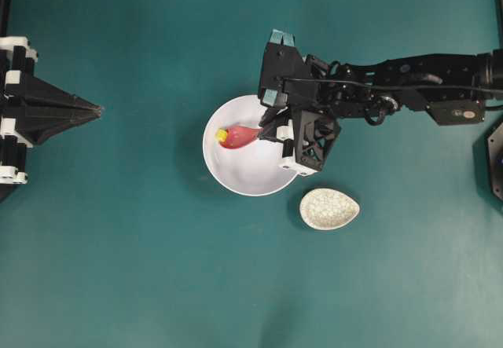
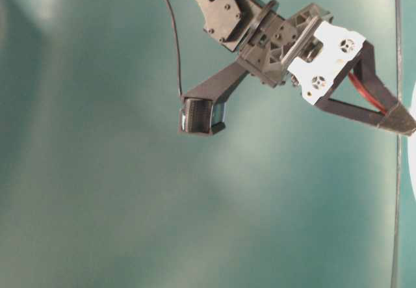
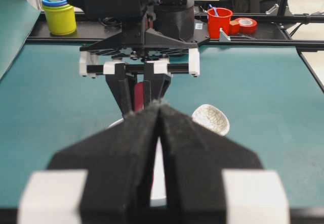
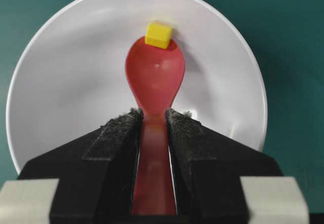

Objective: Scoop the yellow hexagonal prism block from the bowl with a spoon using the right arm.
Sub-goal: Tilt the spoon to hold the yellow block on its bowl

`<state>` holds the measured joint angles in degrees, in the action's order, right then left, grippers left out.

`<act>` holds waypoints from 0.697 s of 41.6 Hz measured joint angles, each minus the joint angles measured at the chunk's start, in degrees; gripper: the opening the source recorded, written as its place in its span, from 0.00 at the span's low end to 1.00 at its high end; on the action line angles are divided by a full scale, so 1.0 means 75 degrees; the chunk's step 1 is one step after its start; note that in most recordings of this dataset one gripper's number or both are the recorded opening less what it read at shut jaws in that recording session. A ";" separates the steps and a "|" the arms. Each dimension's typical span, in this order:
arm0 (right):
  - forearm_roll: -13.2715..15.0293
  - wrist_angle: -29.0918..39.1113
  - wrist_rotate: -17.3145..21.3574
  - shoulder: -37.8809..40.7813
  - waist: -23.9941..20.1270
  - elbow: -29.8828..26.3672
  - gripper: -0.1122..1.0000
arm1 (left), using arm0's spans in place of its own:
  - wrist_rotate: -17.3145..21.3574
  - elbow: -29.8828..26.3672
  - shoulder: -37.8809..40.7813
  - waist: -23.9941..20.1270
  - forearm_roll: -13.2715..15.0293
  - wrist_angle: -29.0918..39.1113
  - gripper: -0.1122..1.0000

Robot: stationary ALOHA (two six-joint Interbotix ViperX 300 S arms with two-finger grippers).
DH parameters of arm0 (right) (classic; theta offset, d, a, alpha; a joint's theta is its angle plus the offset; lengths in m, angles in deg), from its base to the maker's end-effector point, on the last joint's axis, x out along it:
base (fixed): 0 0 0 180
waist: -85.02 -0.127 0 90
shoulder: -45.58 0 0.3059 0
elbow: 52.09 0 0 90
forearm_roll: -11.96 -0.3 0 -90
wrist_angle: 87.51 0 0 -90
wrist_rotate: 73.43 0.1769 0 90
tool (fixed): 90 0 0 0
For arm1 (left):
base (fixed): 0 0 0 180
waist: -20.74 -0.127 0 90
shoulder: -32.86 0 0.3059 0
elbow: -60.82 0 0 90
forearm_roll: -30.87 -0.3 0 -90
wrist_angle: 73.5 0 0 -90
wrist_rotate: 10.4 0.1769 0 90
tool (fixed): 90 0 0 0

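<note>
Two black fingers of the right gripper are clamped on the handle of the red spoon, whose scoop lies inside the white bowl. The yellow hexagonal prism block sits at the tip of the scoop, touching it, seemingly not yet fully loaded. The next move probably needs a gentle push under the block, then a level lift. The left gripper rests far aside, fingers together. A speckled spoon rest lies on the bench just beside the bowl, not blocking.
</note>
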<state>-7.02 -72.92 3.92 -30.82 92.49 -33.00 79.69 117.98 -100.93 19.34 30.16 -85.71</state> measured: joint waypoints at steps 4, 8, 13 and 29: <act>0.0000 -0.0094 0.0012 -0.0035 -0.0035 0.0070 0.31 | 0.0000 0.0000 0.0000 -0.0012 0.0000 0.0012 0.10; 0.0000 -0.0211 0.0012 -0.0070 -0.0082 0.0129 0.31 | 0.0000 0.0000 0.0000 0.0000 0.0000 0.0000 0.10; 0.0000 -0.0375 0.0012 -0.0105 -0.0129 0.0188 0.31 | -0.0012 0.0000 0.0000 0.0000 0.0000 0.0012 0.10; 0.0000 -0.1043 0.0035 -0.0234 -0.0293 0.0539 0.31 | 0.0000 0.0000 0.0000 0.0000 0.0000 0.0023 0.10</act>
<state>-7.02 -80.74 4.18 -32.58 90.29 -28.96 79.69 117.98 -100.93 19.34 30.16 -85.54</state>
